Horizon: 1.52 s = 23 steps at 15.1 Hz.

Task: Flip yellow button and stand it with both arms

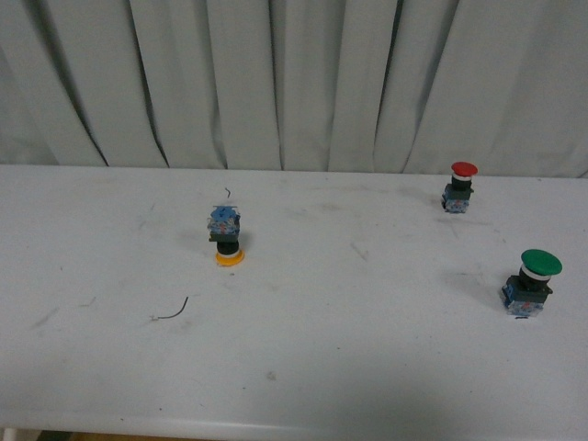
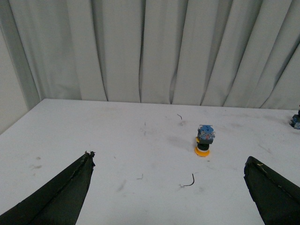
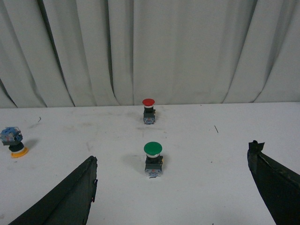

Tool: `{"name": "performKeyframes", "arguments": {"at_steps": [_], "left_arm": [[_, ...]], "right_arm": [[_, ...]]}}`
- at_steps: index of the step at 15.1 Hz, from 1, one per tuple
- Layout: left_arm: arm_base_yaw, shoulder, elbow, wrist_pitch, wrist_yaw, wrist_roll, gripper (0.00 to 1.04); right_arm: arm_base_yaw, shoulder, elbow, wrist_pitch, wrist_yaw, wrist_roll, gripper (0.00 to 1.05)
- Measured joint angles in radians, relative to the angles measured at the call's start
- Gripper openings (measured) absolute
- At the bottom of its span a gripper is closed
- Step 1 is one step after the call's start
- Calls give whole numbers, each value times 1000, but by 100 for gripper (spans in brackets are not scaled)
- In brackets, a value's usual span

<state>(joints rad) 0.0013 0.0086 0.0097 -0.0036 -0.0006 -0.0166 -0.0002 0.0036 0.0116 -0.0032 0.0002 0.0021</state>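
The yellow button stands upside down on the white table, left of centre: yellow cap down, blue contact block up. It also shows in the left wrist view and at the edge of the right wrist view. My left gripper is open and empty, well short of the button. My right gripper is open and empty, its fingers either side of the green-capped button's line. Neither arm shows in the front view.
A red-capped button stands upright at the back right, and a larger green-capped button upright near the right edge. A bent bit of dark wire lies in front of the yellow button. A grey curtain hangs behind the table.
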Motion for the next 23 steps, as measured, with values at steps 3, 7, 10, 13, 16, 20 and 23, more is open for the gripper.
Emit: {"name": "performKeyframes", "arguments": {"at_steps": [3, 7, 10, 13, 16, 20, 23], "left_arm": [[0, 0, 0, 0, 0, 0, 98], [0, 0, 0, 0, 0, 0, 98], [0, 0, 0, 0, 0, 0, 98], [0, 0, 0, 0, 0, 0, 98], [0, 0, 0, 0, 0, 0, 98], [0, 0, 0, 0, 0, 0, 98], [0, 0, 0, 0, 0, 0, 98]], "right_arm": [[0, 0, 0, 0, 0, 0, 98], [0, 0, 0, 0, 0, 0, 98], [0, 0, 0, 0, 0, 0, 98], [0, 0, 0, 0, 0, 0, 98], [0, 0, 0, 0, 0, 0, 98], [0, 0, 0, 0, 0, 0, 98], [0, 0, 0, 0, 0, 0, 98]]}}
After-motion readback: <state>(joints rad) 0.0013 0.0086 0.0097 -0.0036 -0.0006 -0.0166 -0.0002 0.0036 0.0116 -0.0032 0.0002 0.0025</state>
